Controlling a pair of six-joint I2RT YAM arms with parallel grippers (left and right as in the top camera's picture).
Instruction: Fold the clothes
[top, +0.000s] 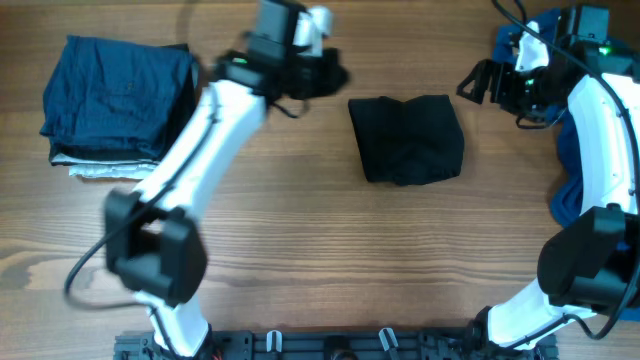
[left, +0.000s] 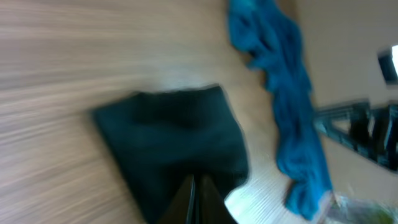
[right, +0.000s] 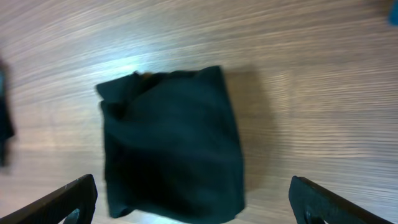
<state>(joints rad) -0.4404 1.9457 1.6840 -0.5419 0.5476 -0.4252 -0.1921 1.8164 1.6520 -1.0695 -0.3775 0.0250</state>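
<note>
A black garment (top: 407, 138) lies folded into a small rectangle on the table's centre-right. It also shows in the left wrist view (left: 174, 143) and the right wrist view (right: 171, 143). A bright blue garment (top: 570, 150) lies crumpled at the right edge, partly under my right arm, and shows in the left wrist view (left: 286, 106). My left gripper (top: 328, 72) is shut and empty (left: 198, 199), hovering left of and behind the black garment. My right gripper (top: 478, 82) is open and empty (right: 194, 205), hovering to the right of and behind it.
A stack of folded dark blue clothes (top: 118, 95) with a pale item at the bottom sits at the back left. The wooden table (top: 330, 260) runs to a rail of fittings (top: 330, 345) along the front edge.
</note>
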